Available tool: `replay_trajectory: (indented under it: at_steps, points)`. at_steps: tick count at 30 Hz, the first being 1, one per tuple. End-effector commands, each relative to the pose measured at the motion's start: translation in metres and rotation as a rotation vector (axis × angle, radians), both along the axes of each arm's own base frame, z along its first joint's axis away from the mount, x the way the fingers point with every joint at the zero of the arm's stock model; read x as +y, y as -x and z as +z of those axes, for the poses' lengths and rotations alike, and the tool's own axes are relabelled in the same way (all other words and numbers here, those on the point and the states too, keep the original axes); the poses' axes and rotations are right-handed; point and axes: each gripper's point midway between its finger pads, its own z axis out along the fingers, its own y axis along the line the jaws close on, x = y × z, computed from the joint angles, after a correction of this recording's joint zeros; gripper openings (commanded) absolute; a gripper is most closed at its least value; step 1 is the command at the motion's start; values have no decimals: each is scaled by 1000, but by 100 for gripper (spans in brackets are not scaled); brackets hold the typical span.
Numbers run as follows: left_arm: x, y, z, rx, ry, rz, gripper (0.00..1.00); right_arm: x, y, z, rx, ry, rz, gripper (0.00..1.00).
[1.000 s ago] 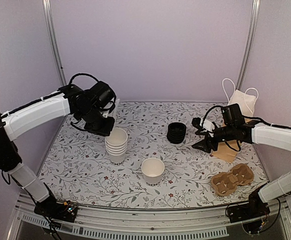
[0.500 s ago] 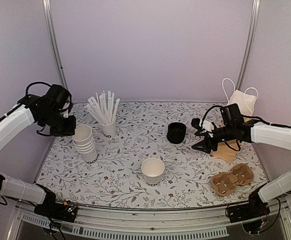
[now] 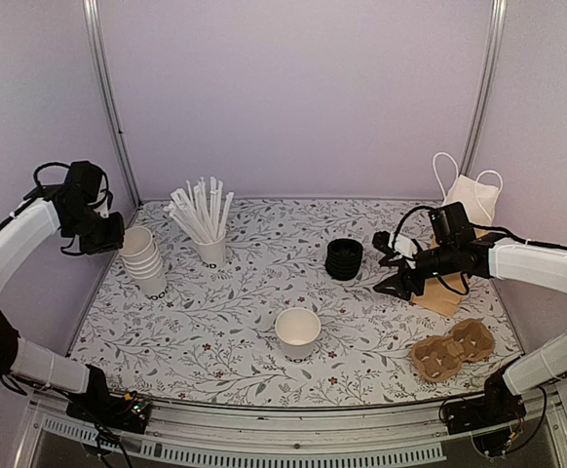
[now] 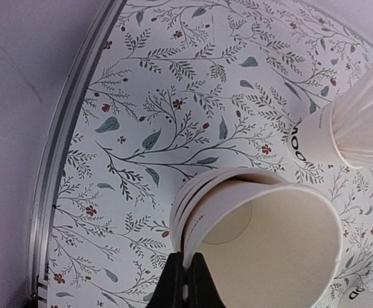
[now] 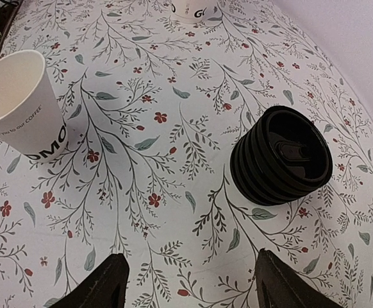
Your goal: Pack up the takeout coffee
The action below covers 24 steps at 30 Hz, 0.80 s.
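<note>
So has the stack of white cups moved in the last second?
Yes. The stack of cups went left, away from the lone white cup, held by the left gripper.

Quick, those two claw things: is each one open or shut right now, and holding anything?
Left tool: shut, pinching the top rim of the stack of white cups.
Right tool: open, holding nothing.

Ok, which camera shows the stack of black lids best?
Right wrist view: the stack of black lids sits close and unblocked, ridges clear. The top view shows it small; the left wrist view misses it.
</note>
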Motion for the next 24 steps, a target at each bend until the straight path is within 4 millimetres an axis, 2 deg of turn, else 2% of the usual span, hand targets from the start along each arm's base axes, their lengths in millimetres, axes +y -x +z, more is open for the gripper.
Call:
replay_trajectory:
  at_steps: [1, 5, 8, 12, 18, 22, 24]
  points:
    - [12, -34, 8, -83, 5, -3, 0, 2, -4, 7, -5, -6, 7, 71]
    - [29, -57, 11, -117, 0, 33, 0, 1, -5, 4, 4, 1, 7, 71]
    - [34, -75, 19, -136, 0, 30, 0, 2, -5, 2, 9, 4, 8, 71]
    - [37, -92, 23, -144, -1, 29, 0, 1, -6, 0, 15, 10, 6, 71]
    - [31, -112, 18, -134, 51, 8, 0, 1, -7, -4, 22, 18, 2, 71]
    - [32, -115, 20, -142, 49, 14, 9, 1, -6, -5, 26, 20, 3, 71]
    - [33, -114, 22, -142, 42, 17, 19, 1, -6, -5, 29, 20, 4, 71]
